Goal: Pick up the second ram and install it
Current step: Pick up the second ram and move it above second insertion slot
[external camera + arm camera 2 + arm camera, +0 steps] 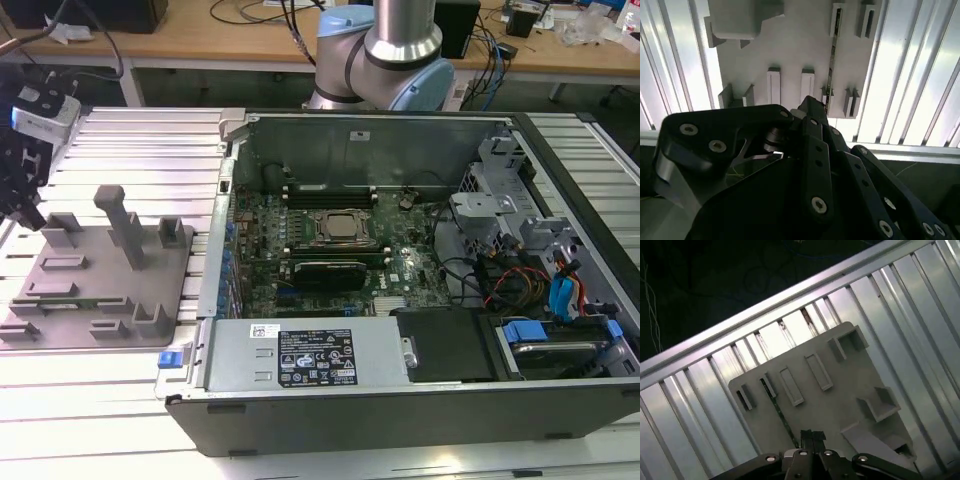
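The air above the grey fixture plate is lying open, but its tall post and low blocks are crowding the second ram. The computer case wall is closing off the exterior view's right.

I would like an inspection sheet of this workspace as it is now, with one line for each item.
Surface: ribbed metal table, carrying the plate and the case.
Job's things: second ram stands on edge in a slot of the grey fixture plate; not yet installed.
Clutter: nothing seen.
Grippers: tool over the plate, close to the ram; shut and not touching it.
Cables: coloured cables inside the open computer case, at the exterior view's right.
Surroundings: wooden desk behind, with more cables on it.
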Tool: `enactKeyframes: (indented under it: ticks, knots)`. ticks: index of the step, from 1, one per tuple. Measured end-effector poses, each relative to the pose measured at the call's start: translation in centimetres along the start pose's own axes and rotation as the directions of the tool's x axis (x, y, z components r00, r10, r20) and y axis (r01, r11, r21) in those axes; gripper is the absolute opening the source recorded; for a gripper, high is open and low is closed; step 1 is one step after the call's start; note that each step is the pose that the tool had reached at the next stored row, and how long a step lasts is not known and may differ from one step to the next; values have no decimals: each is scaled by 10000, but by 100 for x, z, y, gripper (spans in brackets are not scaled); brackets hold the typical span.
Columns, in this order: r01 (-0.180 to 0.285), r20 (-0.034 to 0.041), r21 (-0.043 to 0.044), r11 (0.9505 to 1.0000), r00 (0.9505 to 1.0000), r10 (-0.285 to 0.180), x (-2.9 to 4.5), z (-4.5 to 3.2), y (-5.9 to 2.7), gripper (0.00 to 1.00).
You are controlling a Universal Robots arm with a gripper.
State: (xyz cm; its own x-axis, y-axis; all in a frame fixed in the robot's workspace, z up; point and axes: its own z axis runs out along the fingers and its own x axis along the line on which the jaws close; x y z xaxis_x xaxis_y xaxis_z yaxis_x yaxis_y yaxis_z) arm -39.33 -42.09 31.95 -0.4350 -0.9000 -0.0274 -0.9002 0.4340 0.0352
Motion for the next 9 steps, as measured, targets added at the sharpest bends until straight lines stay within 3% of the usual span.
enactKeyframes:
  ticks: [2,4,8,9]
  knots:
    - [777,-40,-16,9970,9970,-777,0,1,0,8]
    - [1619,-70,-42,9868,9868,-1619,0,2,1,8]
    - [3108,-112,-95,9504,9504,-3109,2,32,0,8]
    - [3264,-117,-101,9452,9451,-3265,12,60,-6,8]
